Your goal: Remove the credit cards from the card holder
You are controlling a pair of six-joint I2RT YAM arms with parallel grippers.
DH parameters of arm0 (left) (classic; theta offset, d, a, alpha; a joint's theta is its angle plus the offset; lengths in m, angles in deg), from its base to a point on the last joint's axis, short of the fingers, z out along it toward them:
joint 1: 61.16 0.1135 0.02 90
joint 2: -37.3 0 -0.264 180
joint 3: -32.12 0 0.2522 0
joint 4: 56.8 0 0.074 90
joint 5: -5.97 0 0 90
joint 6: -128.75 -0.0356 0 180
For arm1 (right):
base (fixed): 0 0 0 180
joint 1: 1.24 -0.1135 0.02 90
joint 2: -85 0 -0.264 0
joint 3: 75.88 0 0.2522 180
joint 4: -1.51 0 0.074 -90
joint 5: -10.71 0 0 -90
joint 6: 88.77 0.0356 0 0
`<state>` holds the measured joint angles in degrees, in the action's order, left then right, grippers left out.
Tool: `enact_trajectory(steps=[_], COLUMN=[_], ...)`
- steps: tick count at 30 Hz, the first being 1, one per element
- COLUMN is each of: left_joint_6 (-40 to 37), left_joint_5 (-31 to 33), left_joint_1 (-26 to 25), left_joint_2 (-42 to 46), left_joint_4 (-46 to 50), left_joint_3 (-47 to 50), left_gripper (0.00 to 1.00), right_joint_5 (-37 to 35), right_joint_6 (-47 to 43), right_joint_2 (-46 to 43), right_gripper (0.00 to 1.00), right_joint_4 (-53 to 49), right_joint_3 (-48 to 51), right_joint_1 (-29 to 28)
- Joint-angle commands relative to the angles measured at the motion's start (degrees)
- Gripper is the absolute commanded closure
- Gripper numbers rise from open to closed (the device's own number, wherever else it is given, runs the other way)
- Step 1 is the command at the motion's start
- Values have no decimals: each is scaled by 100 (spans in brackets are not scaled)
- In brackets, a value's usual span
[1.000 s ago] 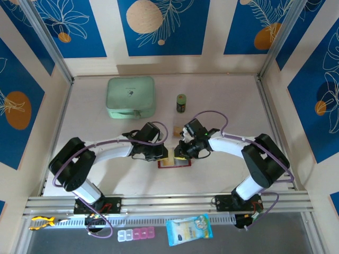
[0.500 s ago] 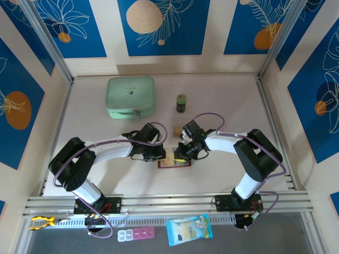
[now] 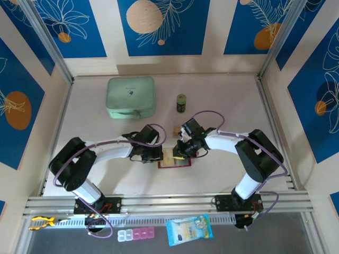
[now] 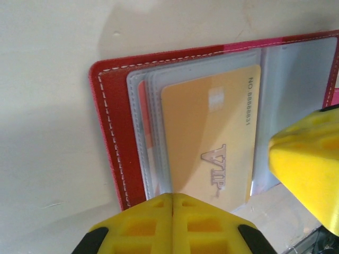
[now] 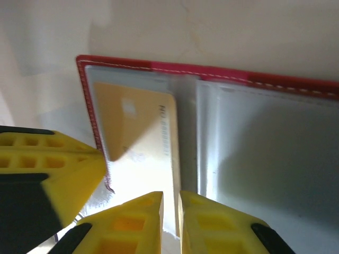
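The dark-red card holder [image 3: 175, 163] lies open on the table between my two grippers. Its red cover [image 4: 108, 121] and clear sleeves carry a yellow VIP credit card [image 4: 212, 143]. A reddish card edge [image 4: 142, 121] peeks out behind the sleeves. My left gripper [image 4: 172, 197] is shut, its tips resting at the near edge of the sleeves and the yellow card. My right gripper [image 5: 170, 198] is shut on the yellow card [image 5: 132, 127], whose long edge runs into the narrow gap between its fingers. From above, the left gripper [image 3: 162, 155] and right gripper [image 3: 181, 153] meet over the holder.
A mint-green zip case [image 3: 131, 97] sits at the back left and a small green-capped bottle [image 3: 181, 102] stands beside it. A small tan block [image 3: 176, 130] lies just behind the grippers. A pill organiser [image 3: 136, 234] and a blue packet [image 3: 189, 228] lie in front of the rail.
My left gripper's jaws have closed fully at the holder's left side. My right gripper and forearm have shifted slightly to the left and back, still over the holder.
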<state>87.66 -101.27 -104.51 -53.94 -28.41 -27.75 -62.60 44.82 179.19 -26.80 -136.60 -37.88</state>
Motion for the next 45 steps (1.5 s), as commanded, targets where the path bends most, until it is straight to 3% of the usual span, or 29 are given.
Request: enact_trajectory(steps=[1,17,27,30,45], left_joint_6=[-152,-140,-130,-136,-138], left_joint_5=[133,89,82,83,54], left_joint_1=[46,45,46,45,45], left_joint_2=[-76,-175,-188,-201,-227], left_joint_4=[149,120,129,127,92], left_joint_3=[82,95,84,76,76], left_gripper=[97,98,98,98,98], right_joint_5=[228,344,298,368,553], right_joint_6=[18,-13,-37,-44,-23], right_joint_2=[-110,267,331,320,498], right_gripper=[84,82,73,80,77], right_joint_4=[-79,83,51,92,196], right_joint_3=[-191,-281,-270,-283,-357], right_joint_1=[-7,-13,-10,-16,-40])
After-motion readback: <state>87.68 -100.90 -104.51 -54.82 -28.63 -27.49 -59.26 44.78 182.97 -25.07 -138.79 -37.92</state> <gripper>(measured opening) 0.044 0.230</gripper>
